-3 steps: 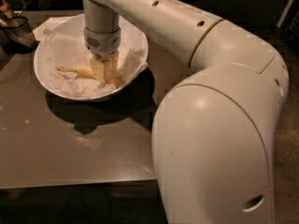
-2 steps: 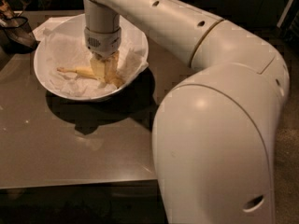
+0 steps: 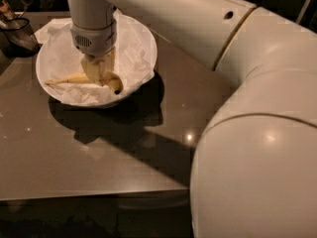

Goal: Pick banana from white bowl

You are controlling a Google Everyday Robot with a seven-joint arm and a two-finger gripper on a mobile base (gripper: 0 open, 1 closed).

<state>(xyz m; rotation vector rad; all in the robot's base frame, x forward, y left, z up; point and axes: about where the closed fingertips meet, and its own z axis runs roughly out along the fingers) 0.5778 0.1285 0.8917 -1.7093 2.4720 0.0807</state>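
The white bowl (image 3: 143, 38), lined with crumpled white paper, stands at the table's far left. The pale-yellow banana (image 3: 74, 78) is in it, with its thin stem pointing left and its dark tip to the right. My gripper (image 3: 100, 75) reaches straight down into the bowl from above. Its cream-yellow fingers (image 3: 94, 66) are closed in on the banana's middle, and the banana is being lifted off the paper. The gripper's grey wrist hides the far part of the bowl's inside.
A dark object (image 3: 17, 33) sits at the far left, beside the bowl. The brown table (image 3: 99, 162) ends at a front edge low in the view. My large white arm (image 3: 257, 148) fills the right side.
The gripper and banana have moved a little up and to the left, still inside the bowl. The fingers sit at the same place on the banana.
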